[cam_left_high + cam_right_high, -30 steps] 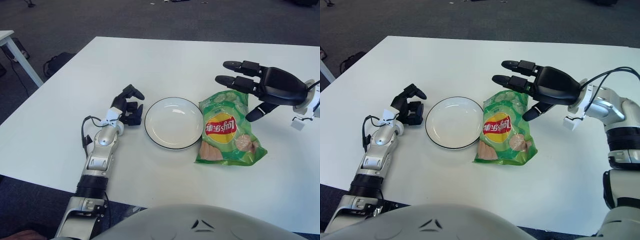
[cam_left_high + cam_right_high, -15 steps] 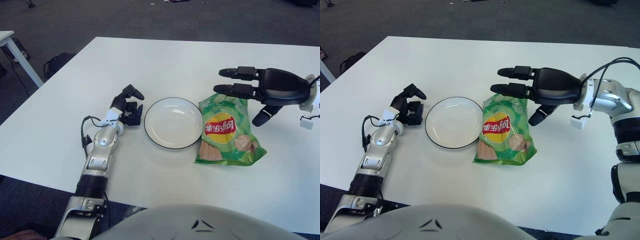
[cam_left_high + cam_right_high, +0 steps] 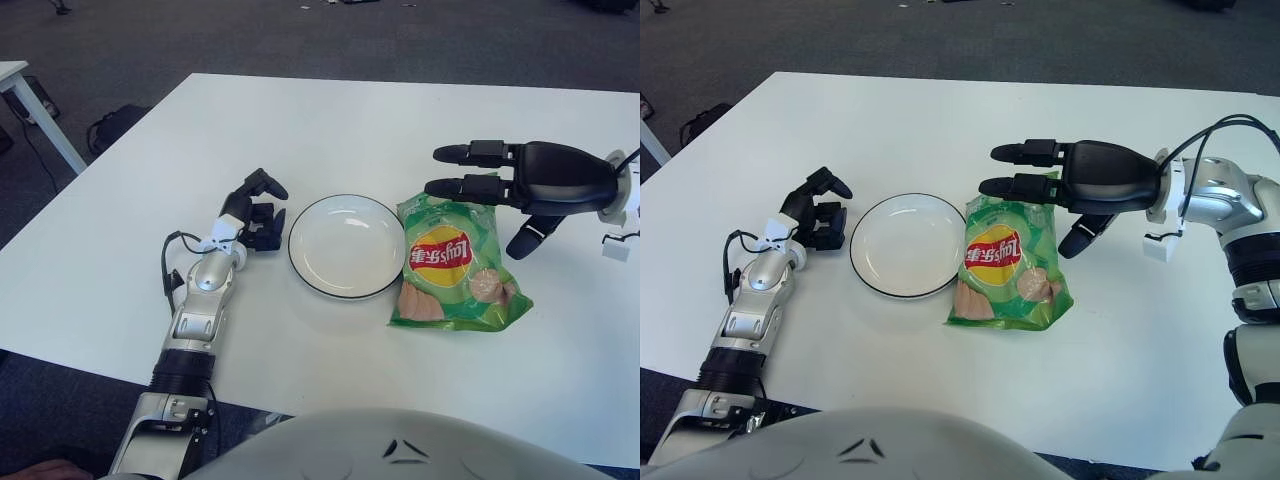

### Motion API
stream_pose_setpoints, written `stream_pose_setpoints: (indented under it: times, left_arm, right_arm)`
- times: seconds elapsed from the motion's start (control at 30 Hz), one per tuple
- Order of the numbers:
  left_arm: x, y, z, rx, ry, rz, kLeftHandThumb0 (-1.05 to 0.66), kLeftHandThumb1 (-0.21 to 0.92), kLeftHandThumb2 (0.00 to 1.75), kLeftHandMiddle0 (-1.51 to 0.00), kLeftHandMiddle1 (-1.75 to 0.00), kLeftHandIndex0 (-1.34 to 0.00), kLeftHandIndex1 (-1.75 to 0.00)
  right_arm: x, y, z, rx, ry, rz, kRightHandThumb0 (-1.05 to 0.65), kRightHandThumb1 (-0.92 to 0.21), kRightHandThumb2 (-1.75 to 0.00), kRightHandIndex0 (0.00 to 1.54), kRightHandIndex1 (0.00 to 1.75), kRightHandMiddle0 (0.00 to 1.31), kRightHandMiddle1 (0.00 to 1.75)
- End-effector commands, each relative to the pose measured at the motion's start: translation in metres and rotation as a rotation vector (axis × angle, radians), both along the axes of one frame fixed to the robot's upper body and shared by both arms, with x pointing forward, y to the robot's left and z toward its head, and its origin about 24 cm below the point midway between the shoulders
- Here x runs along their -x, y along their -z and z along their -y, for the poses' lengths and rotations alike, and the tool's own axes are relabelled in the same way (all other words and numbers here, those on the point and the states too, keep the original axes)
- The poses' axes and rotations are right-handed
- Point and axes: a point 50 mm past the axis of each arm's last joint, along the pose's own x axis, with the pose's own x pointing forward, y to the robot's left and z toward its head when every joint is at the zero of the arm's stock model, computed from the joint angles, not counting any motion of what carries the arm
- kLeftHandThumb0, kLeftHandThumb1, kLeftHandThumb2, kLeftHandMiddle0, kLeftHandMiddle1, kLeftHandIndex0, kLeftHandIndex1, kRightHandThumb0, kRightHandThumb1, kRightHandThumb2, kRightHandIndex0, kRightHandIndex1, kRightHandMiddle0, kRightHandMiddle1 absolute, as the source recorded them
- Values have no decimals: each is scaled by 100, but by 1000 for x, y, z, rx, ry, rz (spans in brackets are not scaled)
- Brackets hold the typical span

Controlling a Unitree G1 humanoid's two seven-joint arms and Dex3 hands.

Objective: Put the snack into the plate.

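White tabletop (image 3: 330, 120) with the plate (image 3: 346, 246) as our landmark; the plate is bare, and the snack (image 3: 452, 265), a green crisp bag, lies flat just to its right, its near edge touching or almost touching the rim; we see the right robot hand (image 3: 505, 195) poised over the bag's far end, fingers spread apart and holding nothing, thumb off the bag's right side; the left robot hand (image 3: 258, 212) rests just left of the plate, fingers loosely curled on nothing; we judge the risk to be a slippery, air-filled bag sliding from a shallow pinch, or nudging the plate leftward
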Motion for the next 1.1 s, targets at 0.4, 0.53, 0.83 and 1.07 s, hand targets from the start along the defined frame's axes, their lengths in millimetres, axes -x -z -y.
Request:
stream_pose_setpoints:
  times: [0.4,0.53,0.83,1.07]
  left_arm:
    - [23,39,0,31,-29,-151,-46,38,123,-123,-175,-56,-175]
    - [23,38,2,30,-30,-141,-46,38,123,-123,-175,-56,-175]
    - [24,36,3,28,-38,-135,-46,39,123,-124,-175,-55,-175]
    - [24,35,3,38,-26,-116,-46,39,123,-124,-175,-55,-175]
  right_arm:
    - [2,9,-15,30,-121,-20,-105,-92,-50,0,0,0,9]
    - [3,14,-19,37,-154,-35,-105,-92,-50,0,0,0,4]
    - [1,28,-21,76,-149,-120,-103,-92,-61,0,0,0,0]
    - [1,31,-23,123,-150,-157,-101,-92,-59,1,1,2,1]
